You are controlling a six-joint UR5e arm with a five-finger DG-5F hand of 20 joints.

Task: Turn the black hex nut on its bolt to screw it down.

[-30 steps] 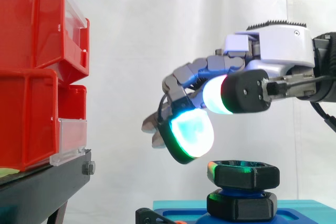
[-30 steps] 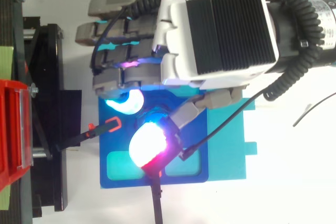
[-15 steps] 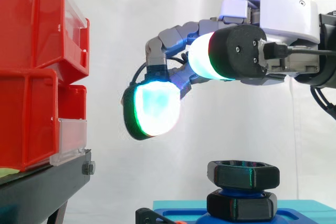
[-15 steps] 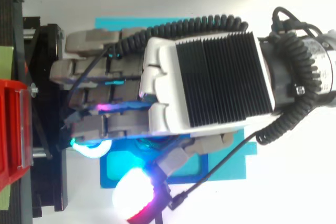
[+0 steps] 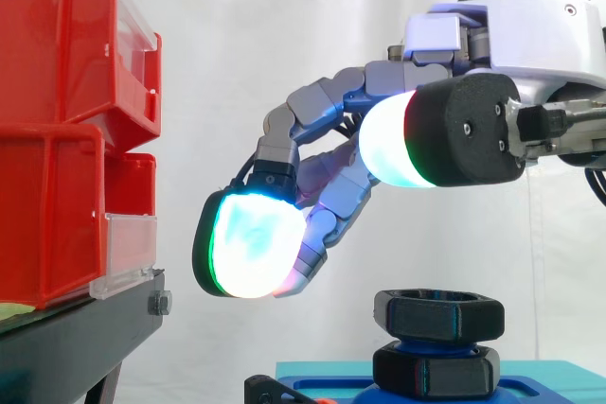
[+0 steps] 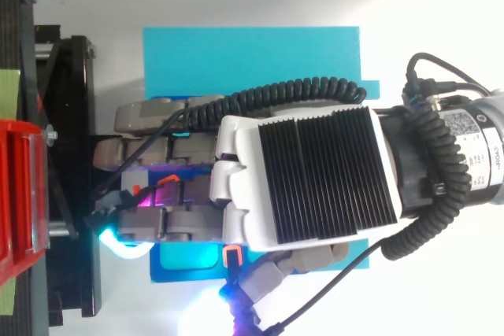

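White curtain [image 5: 237, 63] as backdrop; red bins [image 5: 57, 130] stacked on a black stand [image 5: 85, 328] at the left of the side view. The hand [image 5: 492, 44] enters from the right and hangs in the air above the work. Its fingers are loosely arched and spread well away from the thumb, released, with nothing between them. In the top view the hand [image 6: 315, 175] lies across a cyan base plate [image 6: 252, 60] and covers the middle of the fixture. The black hex nut [image 5: 438, 314] sits on a blue bolt [image 5: 431, 340] that stands upright from the base plate [image 5: 540, 371]. A short run of thread shows between the nut and a second black hex piece [image 5: 436, 371] beneath it, so the nut is judged not yet screwed fully down. Key relation: the bolt's axis is vertical, and the nut lies below the thumb pad [image 5: 393, 144], apart from it. The foremost finger pad [image 5: 248, 245] hangs above and to the left of the nut, nearer the bins, touching nothing. To grip the nut's flats, the hand would probably have to descend and draw its fingers back toward the bolt axis.
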